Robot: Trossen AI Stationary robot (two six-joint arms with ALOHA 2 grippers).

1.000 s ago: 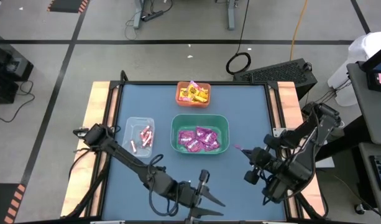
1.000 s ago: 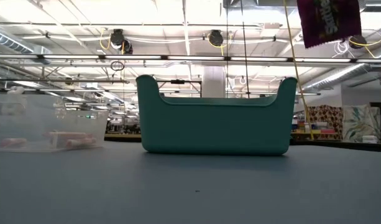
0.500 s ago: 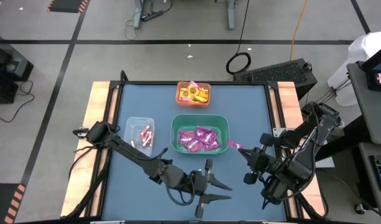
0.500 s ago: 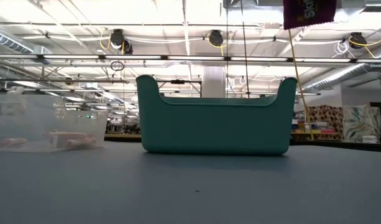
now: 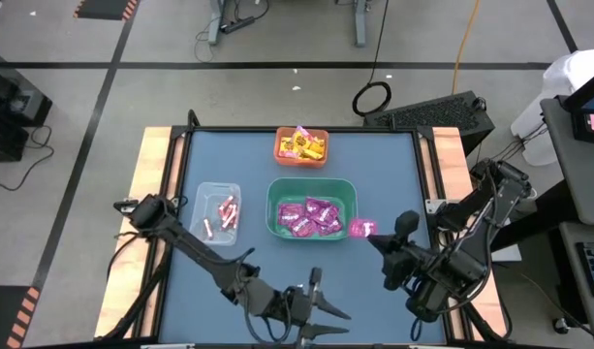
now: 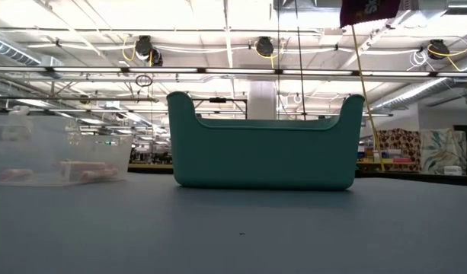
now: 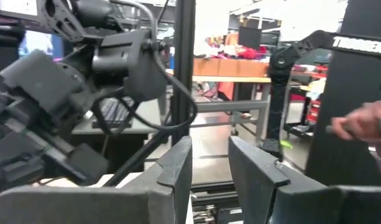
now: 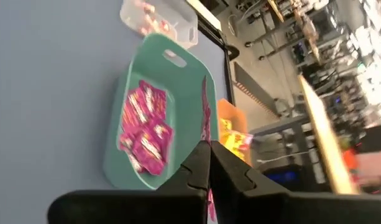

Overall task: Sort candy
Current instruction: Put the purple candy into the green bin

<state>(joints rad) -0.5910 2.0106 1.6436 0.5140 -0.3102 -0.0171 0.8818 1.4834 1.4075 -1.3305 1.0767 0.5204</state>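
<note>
Nearing green bin (image 5: 312,186), right end effector (image 5: 370,236), magenta packet (image 5: 360,228) pinched

The right gripper (image 5: 371,236) is held above the table's right side, its fingers (image 8: 206,163) pressed together, pinching a thin packet. The left gripper (image 5: 328,318) is held high at the near edge, fingers (image 7: 178,163) parted, nothing between them.

Left gripper (image 7: 210,165) fingers parted, other dark arm (image 7: 72,74) close, hand (image 7: 363,124) beyond
</note>
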